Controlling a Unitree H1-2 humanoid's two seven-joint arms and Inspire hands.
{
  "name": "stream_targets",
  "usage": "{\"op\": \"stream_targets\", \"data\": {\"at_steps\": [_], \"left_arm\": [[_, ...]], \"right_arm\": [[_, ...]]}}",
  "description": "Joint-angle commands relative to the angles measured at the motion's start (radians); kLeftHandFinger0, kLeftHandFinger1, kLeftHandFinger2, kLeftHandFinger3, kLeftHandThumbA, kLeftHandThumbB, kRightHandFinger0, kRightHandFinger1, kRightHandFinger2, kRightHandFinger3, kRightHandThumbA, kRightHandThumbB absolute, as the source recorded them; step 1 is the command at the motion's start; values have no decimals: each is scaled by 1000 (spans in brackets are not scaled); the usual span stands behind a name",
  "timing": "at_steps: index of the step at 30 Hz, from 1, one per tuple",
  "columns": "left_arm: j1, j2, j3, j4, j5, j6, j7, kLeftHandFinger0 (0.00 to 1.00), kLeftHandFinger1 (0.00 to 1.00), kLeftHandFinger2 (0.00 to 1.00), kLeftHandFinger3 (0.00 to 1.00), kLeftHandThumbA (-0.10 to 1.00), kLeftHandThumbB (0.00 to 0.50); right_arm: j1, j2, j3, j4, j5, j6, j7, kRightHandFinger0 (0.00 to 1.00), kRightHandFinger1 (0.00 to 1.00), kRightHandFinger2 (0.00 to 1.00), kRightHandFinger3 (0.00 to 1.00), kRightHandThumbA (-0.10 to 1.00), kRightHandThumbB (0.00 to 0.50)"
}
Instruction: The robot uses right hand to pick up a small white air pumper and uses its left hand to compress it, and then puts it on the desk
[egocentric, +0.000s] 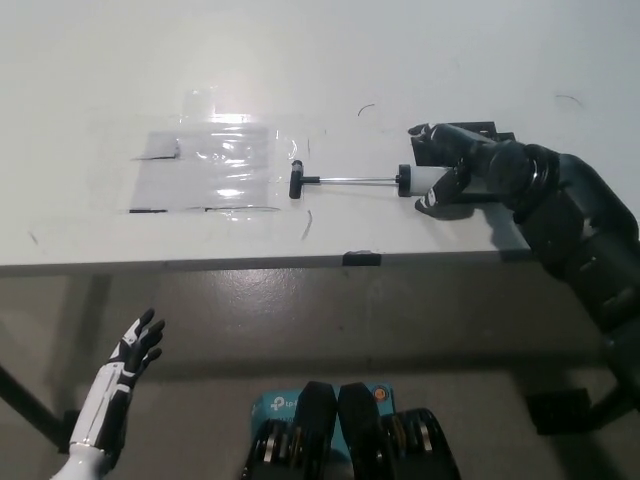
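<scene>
Pump (400, 181) is lying left-right on the desk (100, 100), rod extended leftward; right hand (455, 170) is wrapping its barrel, grip closure unclear. Left hand (135, 345) is idling near-left, fingers spread, empty.

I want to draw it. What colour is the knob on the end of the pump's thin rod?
Black, in the head view: the small T-shaped knob on the thin metal rod.

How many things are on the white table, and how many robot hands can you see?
Small white air pumper with black handle and thin metal rod: 1
Clear shiny plastic sheet: 1
Black holder under the pump: 1
Robot hands: 2, white left robot hand and black right robot hand
Total: 5
</scene>
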Motion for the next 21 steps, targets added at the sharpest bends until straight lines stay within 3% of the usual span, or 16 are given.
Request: {"op": "stream_targets", "data": {"at_steps": [1,4,9,11,12,13,14,15,18,20,21], "left_arm": [[0,19,9,-36,10,-25,-8,1000,1000,1000,1000,1000,129],[-1,19,9,-34,12,-28,-6,1000,1000,1000,1000,1000,133],[-4,27,18,-33,11,-39,-4,1000,1000,1000,1000,1000,125],[-14,30,21,-32,7,-35,-6,1000,1000,1000,1000,1000,125],[-16,30,24,-30,-2,-37,-10,1000,1000,1000,1000,1000,123],[-16,30,25,-29,-4,-36,-11,1000,1000,1000,1000,1000,124],[-15,31,26,-32,-5,-32,-12,1000,1000,1000,1000,1000,130],[-15,31,26,-32,-5,-30,-12,1000,1000,1000,1000,1000,137],[-28,43,36,-28,-16,-36,-19,1000,1000,1000,1000,1000,146],[-29,42,38,-26,-21,-41,-21,1000,1000,1000,1000,1000,144],[-35,45,40,-24,-22,-40,-22,1000,1000,1000,1000,1000,143]], "right_arm": [[-84,9,19,13,-26,-19,-8,1000,1000,1000,1000,873,448],[-90,11,12,21,-11,-2,12,1000,1000,1000,1000,810,444],[-114,17,85,49,-77,-6,24,1000,1000,1000,1000,851,433],[-124,19,124,64,-99,-5,19,1000,1000,1000,1000,812,437],[-124,28,165,80,-136,15,-5,1000,1000,1000,1000,586,356],[-120,32,185,86,-153,21,-36,1000,1000,1000,1000,499,359],[-95,28,240,83,-211,-12,-173,343,438,518,617,-76,243],[-88,30,275,87,-237,-6,-197,58,220,355,445,-99,268],[-87,38,301,113,-229,-5,-187,206,338,436,521,-100,259],[-82,34,315,120,-233,-11,-194,362,494,614,630,-100,259],[-85,35,318,123,-233,-13,-198,384,509,636,642,-100,262]]}}
